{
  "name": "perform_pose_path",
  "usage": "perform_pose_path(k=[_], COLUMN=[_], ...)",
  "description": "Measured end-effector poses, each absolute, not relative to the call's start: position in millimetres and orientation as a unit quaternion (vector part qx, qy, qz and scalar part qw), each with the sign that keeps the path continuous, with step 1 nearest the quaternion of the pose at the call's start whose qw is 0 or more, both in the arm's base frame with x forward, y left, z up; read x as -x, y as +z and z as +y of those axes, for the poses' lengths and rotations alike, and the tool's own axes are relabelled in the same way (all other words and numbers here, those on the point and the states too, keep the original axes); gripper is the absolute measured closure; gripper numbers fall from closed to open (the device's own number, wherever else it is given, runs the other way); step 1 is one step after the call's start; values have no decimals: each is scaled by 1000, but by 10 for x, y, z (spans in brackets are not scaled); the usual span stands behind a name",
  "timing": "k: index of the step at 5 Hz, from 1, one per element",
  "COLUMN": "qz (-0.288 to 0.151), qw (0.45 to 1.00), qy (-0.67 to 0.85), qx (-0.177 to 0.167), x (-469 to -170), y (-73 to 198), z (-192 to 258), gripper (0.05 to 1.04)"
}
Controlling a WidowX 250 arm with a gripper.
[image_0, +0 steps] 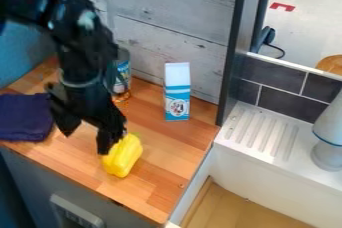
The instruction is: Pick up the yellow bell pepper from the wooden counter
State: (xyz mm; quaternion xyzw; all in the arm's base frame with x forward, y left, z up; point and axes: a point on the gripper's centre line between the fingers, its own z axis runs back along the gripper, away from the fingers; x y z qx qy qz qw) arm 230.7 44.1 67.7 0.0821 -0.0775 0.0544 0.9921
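Where the camera looks down on the counter, the black arm comes in from upper left, with the gripper hanging low over the wood near its front edge. Fingers are wide: two dark prongs, counter visible in the gap. Nothing gripped between them. Yellow object lies on the counter by the right-hand prong in view, partly behind it; can't tell if they touch.

Dark blue cloth is folded at frame left, on the counter. Can with a printed label stands behind the gripper, partly hidden. White-and-blue carton is upright near the whitewashed plank wall, right of the can.

White sink sits right of the counter, ribbed drainboard at its back, dark tiles behind. White object with a blue line is on the sink's right side, cut off by the frame edge.
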Motion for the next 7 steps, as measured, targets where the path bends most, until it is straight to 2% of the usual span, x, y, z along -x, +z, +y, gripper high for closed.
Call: perform_pose_path(k=[1, 2, 3, 5, 7], qz=[-88, -96, -110, -116, -117], qw=[990, 991, 993, 993, 993], qy=[48, 34, 3, -18, -24], qx=[-99, -84, -46, -10, -13], x=[-2385, -2437, -2508, -2656, -2805], y=[602, 464, 359, 245, 184], z=[497, 608, 611, 529, 525], gripper=[75, 75, 75, 75, 75])
